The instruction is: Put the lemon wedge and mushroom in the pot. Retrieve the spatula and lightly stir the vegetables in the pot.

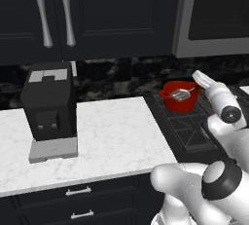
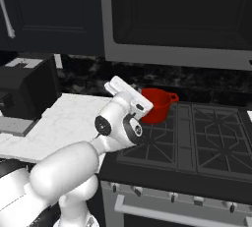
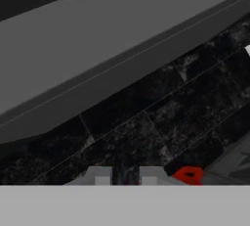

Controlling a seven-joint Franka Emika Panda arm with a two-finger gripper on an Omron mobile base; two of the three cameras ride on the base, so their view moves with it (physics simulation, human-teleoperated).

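Note:
The squat red pot (image 1: 170, 102) stands on the rear left burner of the stove, and it also shows beyond my wrist (image 2: 160, 105) and as a red sliver (image 3: 188, 175). The spatula (image 1: 180, 94) has its slotted silver head over the pot's mouth, and its thin handle runs up and right into my gripper (image 1: 197, 88). My gripper (image 3: 126, 177) is shut on that handle, just right of the pot's rim. The hand points at the dark backsplash. The lemon wedge and the mushroom are hidden from view.
A black coffee machine (image 1: 48, 107) sits on the white marble counter (image 1: 116, 131) left of the stove (image 2: 197, 132). A microwave (image 2: 182, 19) hangs low above the burners. Dark wall cabinets (image 1: 97, 9) are over the counter.

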